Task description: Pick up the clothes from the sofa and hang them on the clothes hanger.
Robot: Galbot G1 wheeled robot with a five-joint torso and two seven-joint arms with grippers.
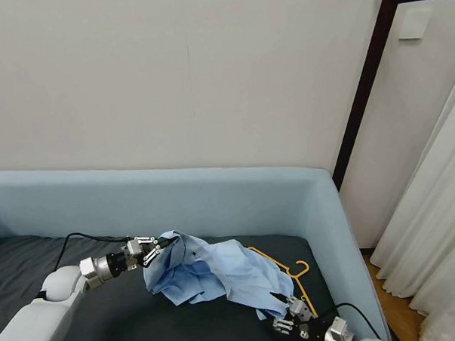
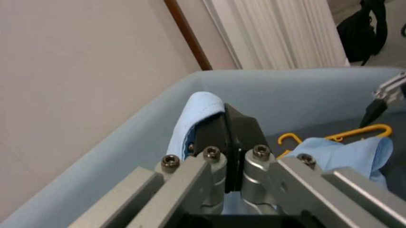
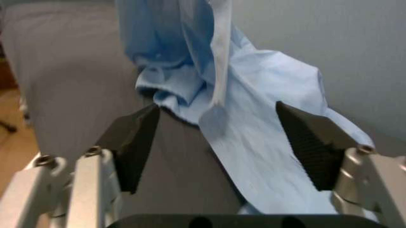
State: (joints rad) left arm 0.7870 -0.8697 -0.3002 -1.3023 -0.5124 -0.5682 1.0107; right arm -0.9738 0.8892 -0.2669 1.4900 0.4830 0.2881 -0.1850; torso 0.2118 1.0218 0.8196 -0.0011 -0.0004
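Observation:
A light blue shirt (image 1: 217,273) lies crumpled on the dark seat of the sofa (image 1: 35,262), partly covering a yellow clothes hanger (image 1: 300,277). My left gripper (image 1: 157,247) is shut on the shirt's upper left edge and lifts it slightly; in the left wrist view its black pads (image 2: 228,137) pinch the blue fabric (image 2: 199,111). My right gripper (image 1: 283,310) stands open at the shirt's lower right hem, near the hanger. In the right wrist view its two pads (image 3: 136,142) straddle the blue cloth (image 3: 254,123), apart from it.
The sofa's pale blue back (image 1: 213,197) and right armrest (image 1: 336,234) border the seat. A white wall rises behind, a dark door frame (image 1: 363,81) and white curtains (image 1: 434,229) stand to the right. A black cable (image 1: 79,241) trails from my left arm.

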